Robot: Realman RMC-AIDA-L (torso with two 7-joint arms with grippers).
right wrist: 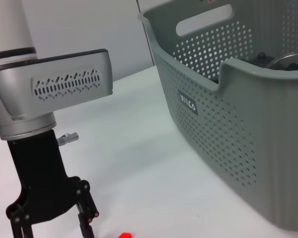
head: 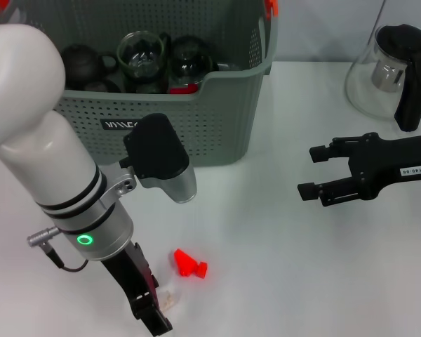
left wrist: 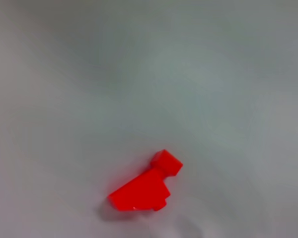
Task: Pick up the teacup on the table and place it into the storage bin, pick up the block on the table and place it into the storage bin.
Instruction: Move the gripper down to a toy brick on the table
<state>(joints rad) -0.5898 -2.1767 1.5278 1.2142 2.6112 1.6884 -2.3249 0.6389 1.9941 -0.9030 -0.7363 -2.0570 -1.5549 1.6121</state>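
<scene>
left gripper (head: 154, 319) fingertips cut off, block (right wrist: 124, 235) cropped

L hand (right wrist: 49, 225) nr block.
</scene>
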